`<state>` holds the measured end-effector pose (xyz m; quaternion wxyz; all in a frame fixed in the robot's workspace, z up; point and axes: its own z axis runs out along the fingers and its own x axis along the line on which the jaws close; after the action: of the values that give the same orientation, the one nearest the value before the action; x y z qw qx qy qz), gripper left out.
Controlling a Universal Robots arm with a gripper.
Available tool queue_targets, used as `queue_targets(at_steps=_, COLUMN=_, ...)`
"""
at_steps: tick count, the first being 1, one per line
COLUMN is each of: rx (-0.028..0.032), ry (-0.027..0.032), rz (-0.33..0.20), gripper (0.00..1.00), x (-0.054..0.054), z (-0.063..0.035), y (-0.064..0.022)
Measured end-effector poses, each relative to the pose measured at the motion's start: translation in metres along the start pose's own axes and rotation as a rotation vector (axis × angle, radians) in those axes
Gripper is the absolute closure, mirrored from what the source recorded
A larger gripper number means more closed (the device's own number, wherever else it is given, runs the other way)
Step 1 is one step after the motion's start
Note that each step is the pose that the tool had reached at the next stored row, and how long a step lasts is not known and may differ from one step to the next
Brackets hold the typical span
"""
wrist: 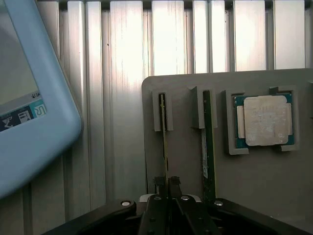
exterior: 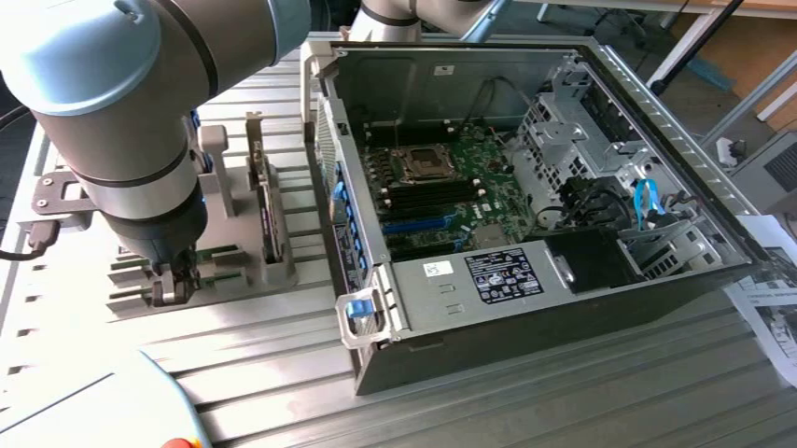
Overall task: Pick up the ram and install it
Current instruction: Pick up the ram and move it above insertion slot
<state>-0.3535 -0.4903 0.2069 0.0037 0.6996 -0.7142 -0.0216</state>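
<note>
**Lift the ram straight out of its slot**

The black two-fingered gripper [wrist: 166,185] is closed on the ram [wrist: 164,132], a long, thin green circuit-board stick seen edge-on; one finger presses each face near the middle of its length. The ram stands upright in a narrow slot of the flat grey plastic holder [wrist: 183,147], on the ribbed aluminium table [wrist: 127,49] and just beside the open grey computer case [exterior: 660,103].

To do this well, I would draw it out in line with the slot walls, with no twist; a grip this near the middle could still let one end drag and tilt. A second green stick [wrist: 206,147] sits in the neighbouring slot, and the square silver processor chip [wrist: 265,120] lies beyond that; both should stay untouched. The green motherboard [exterior: 461,187] lies inside the case.
</note>
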Motion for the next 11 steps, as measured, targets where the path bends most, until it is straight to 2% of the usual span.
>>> queue_targets(at_steps=11, rx=0.0001, ry=0.0006, rz=0.0, gripper=0.87, x=0.0, z=-0.0011, y=0.0002)
